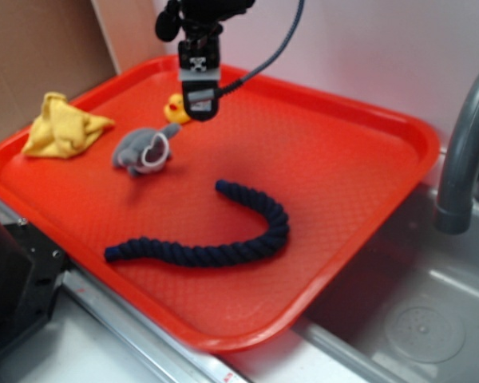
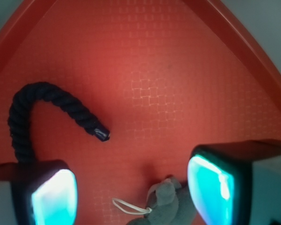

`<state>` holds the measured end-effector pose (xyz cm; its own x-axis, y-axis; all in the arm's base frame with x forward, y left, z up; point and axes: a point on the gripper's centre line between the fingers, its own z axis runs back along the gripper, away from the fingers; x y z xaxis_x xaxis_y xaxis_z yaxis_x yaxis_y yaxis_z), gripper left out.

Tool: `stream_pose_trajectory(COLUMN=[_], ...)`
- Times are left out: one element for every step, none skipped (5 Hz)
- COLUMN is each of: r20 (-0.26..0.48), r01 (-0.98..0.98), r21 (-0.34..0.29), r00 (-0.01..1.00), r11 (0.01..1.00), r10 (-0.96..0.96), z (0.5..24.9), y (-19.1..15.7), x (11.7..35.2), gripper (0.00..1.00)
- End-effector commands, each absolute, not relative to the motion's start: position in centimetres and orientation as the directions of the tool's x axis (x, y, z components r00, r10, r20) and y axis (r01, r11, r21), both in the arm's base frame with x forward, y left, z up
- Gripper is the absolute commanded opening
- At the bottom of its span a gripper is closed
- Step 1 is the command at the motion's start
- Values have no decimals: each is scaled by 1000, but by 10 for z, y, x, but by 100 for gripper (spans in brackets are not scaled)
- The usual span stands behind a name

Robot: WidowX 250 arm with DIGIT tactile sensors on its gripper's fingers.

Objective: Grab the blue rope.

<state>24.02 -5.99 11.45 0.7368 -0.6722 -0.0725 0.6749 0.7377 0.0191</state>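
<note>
The blue rope [image 1: 223, 239] lies in a hooked curve on the red tray [image 1: 343, 159], toward its front half. In the wrist view the blue rope [image 2: 47, 105] arcs at the left, one blunt end near the middle. My gripper [image 1: 200, 108] hangs over the back part of the tray, well away from the rope and above it. In the wrist view the gripper [image 2: 133, 192] is open, its glowing pads wide apart, with only tray and a grey toy below them.
A grey plush toy [image 1: 144, 150] with a white loop lies just below the gripper. A yellow cloth [image 1: 62, 128] sits at the tray's left and a small yellow duck [image 1: 175, 108] at the back. A grey faucet [image 1: 463, 152] and sink [image 1: 415, 319] are on the right.
</note>
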Motion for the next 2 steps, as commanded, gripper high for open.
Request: stream_pose_trajectory(r20=[-64, -36], r01=[937, 984], r21=[150, 157], r00=[328, 85], r11=[316, 79], r10=[-942, -996], z=[91, 68], y=[-86, -100], x=[236, 225], gripper=[100, 100])
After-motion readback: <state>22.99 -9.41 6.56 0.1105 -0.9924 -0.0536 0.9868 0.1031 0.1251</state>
